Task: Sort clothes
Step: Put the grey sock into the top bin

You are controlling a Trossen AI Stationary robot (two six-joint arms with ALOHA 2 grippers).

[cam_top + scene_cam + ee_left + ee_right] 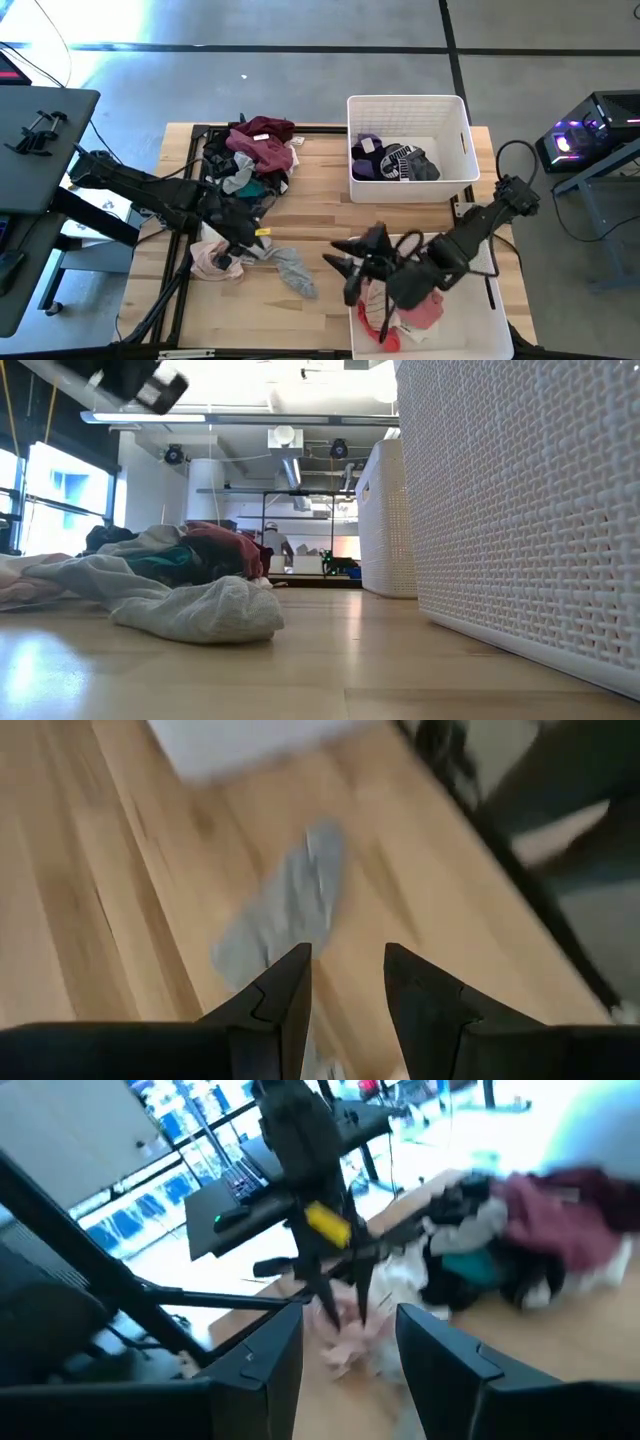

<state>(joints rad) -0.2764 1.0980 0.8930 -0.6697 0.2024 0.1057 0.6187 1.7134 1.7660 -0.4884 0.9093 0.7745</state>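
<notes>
1. hovering my left gripper (238, 243) over the table's (320, 300) left side, just past the near edge of the clothes pile (255, 155); its fingers (285, 995) stand apart with a clear gap and nothing between them.
2. grey garment (293, 268) lies flat on the wood just beside that gripper, toward the table's middle; left wrist view shows it beyond the fingertips, not touched.
3. pale pink garment (208, 260) lies under the left gripper; not touched.
4. my right gripper (345, 268) sits at the left rim of the near white bin (480, 320), fingers (270, 1355) apart, empty.
5. red and pink clothes (415, 312) lie in the near bin, under my right arm.
6. far white bin (470, 150) holds purple, grey and black clothes (393, 162).
7. the pile (maroon, black, teal, white) sits at the far left of the table, well apart from both bins.
</notes>
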